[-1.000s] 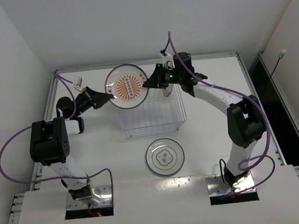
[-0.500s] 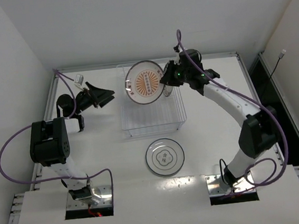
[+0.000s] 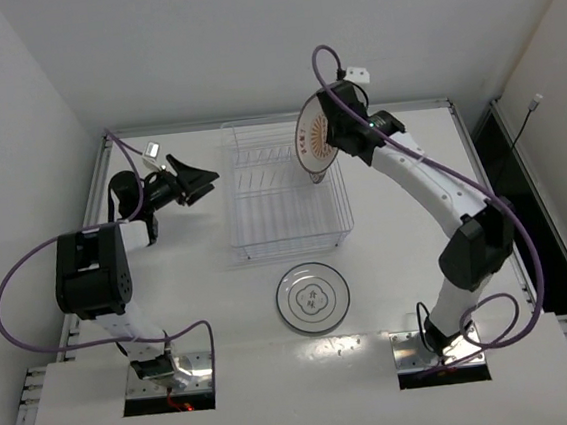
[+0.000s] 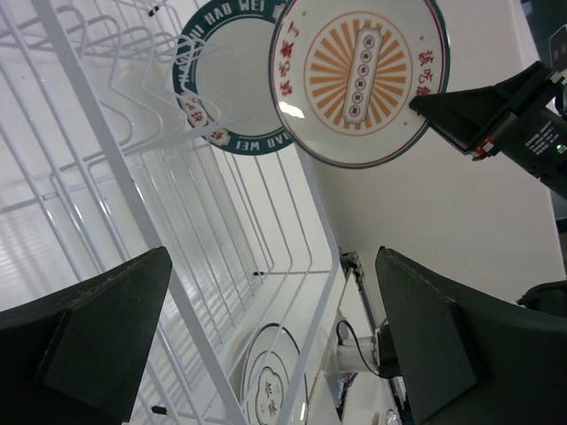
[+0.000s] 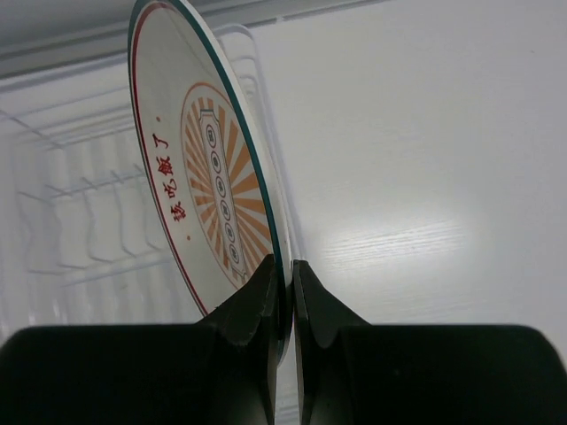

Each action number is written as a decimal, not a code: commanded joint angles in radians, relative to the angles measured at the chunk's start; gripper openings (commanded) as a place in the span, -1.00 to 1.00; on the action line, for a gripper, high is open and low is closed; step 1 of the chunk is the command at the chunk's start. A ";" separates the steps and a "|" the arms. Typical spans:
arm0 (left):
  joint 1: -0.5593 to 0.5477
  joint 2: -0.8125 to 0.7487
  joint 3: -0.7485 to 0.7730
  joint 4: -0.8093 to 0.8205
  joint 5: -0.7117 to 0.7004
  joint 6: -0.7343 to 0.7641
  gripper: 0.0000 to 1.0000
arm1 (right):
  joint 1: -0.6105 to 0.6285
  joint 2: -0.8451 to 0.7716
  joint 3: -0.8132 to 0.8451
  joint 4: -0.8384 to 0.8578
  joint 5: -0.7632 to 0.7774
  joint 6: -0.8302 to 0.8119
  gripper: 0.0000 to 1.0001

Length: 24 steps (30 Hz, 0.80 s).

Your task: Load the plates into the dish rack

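My right gripper (image 3: pixel 325 146) (image 5: pixel 290 282) is shut on the rim of the orange sunburst plate (image 3: pixel 307 137) (image 5: pixel 209 181) (image 4: pixel 359 75). It holds that plate upright and nearly edge-on above the far right part of the dish rack (image 3: pixel 290 227) (image 4: pixel 133 208) (image 5: pixel 75 221). A dark-rimmed plate (image 4: pixel 221 97) stands inside the rack behind it. The white plate with grey rings (image 3: pixel 313 297) (image 4: pixel 266 385) lies flat on the table in front of the rack. My left gripper (image 3: pixel 200 183) (image 4: pixel 273 257) is open and holds nothing, just left of the rack.
The table's raised frame (image 3: pixel 275 119) runs along the far edge close behind the rack. The right arm's purple cable (image 3: pixel 327 60) loops above the held plate. White walls close in on the left and the back.
The left gripper let go of the orange plate and opened wide. The right arm carried the plate rightward and turned it edge-on over the rack.
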State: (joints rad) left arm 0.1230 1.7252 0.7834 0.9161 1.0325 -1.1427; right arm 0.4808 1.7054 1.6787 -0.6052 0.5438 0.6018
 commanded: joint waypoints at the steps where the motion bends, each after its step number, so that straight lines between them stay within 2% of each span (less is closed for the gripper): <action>1: -0.006 -0.059 0.053 -0.127 -0.041 0.142 1.00 | 0.038 0.060 0.088 -0.044 0.186 -0.022 -1.00; 2: -0.006 -0.071 0.066 -0.204 -0.051 0.194 1.00 | 0.038 0.075 0.107 -0.053 0.223 -0.022 -1.00; 5: -0.006 -0.091 0.079 -0.296 -0.083 0.257 1.00 | 0.061 0.140 0.197 -0.088 0.294 -0.033 -1.00; 10: -0.006 -0.092 0.088 -0.306 -0.083 0.258 1.00 | 0.103 0.213 0.236 -0.088 0.372 -0.089 -1.00; 17: -0.006 -0.082 0.088 -0.306 -0.083 0.258 1.00 | 0.142 0.342 0.377 -0.145 0.478 -0.100 -1.00; 24: -0.006 -0.073 0.088 -0.306 -0.083 0.258 1.00 | 0.151 0.425 0.421 -0.126 0.487 -0.152 -1.00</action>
State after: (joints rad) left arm 0.1230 1.6714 0.8410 0.5873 0.9482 -0.9127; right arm 0.6250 2.1071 2.0266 -0.7666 0.9546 0.4763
